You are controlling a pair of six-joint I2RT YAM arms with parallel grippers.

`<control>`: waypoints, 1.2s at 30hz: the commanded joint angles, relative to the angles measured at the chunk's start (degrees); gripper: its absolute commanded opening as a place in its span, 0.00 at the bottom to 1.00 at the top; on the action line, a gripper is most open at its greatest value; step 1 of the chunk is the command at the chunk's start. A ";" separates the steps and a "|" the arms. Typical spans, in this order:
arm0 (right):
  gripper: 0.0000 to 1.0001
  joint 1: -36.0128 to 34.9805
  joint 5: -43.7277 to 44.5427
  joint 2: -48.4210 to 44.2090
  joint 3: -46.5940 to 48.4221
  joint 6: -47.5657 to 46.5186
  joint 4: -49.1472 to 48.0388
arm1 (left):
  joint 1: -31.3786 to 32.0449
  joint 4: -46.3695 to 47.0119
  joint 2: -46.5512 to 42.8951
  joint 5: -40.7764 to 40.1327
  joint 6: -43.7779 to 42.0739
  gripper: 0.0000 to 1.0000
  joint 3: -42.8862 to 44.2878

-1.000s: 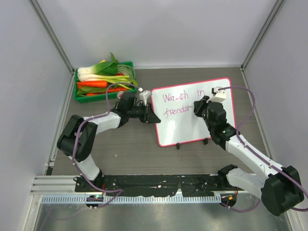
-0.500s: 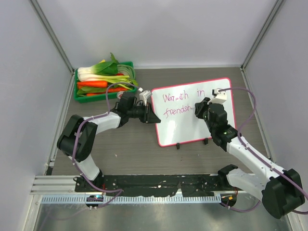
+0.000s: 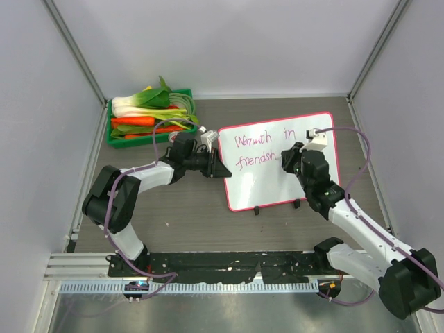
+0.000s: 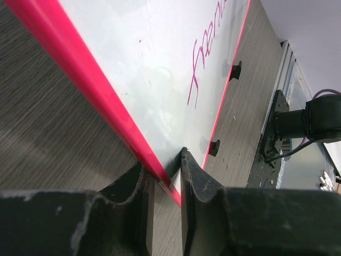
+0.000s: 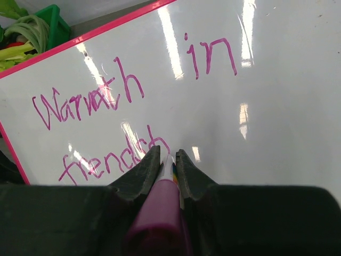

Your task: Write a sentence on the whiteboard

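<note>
Pinching a pink marker (image 5: pixel 160 210), the right gripper (image 5: pixel 167 156) rests its tip at the sentence (image 3: pixel 262 149); the left gripper (image 4: pixel 162 172) clamps the whiteboard (image 4: pixel 160 64) by its edge.

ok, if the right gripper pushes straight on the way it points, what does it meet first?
The whiteboard, just past the sentence's last letter. The right gripper's marker leads; its tip looks at or near the surface, depth unclear.

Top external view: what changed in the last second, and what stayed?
The right gripper, shut on the pink marker, moved slightly right, and the second line of the sentence gained strokes, now reading "frendsh". The left gripper stays clamped on the whiteboard frame; the green crate did not move.
</note>
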State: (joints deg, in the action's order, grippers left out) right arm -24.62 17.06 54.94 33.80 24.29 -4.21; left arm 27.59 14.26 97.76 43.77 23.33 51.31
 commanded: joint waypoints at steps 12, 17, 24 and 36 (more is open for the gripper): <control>0.01 0.19 4.21 -0.80 3.55 -0.57 -4.76 | 1.41 -5.74 2.09 -7.03 -7.69 0.00 -1.12; 0.01 0.10 4.91 2.45 2.76 -0.21 -6.69 | 1.50 -5.74 1.91 -7.03 -7.78 0.00 -1.12; 0.01 0.28 5.53 2.02 1.00 -0.39 -5.64 | 1.41 -5.82 2.18 -6.94 -7.78 0.00 -1.03; 0.02 0.36 4.56 0.96 -1.10 -0.74 -2.91 | 1.41 -5.91 2.18 -6.94 -7.69 0.00 -0.95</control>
State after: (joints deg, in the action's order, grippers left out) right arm -24.62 20.49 56.95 33.93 24.12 -8.27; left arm 27.64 14.26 97.76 43.66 23.33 51.31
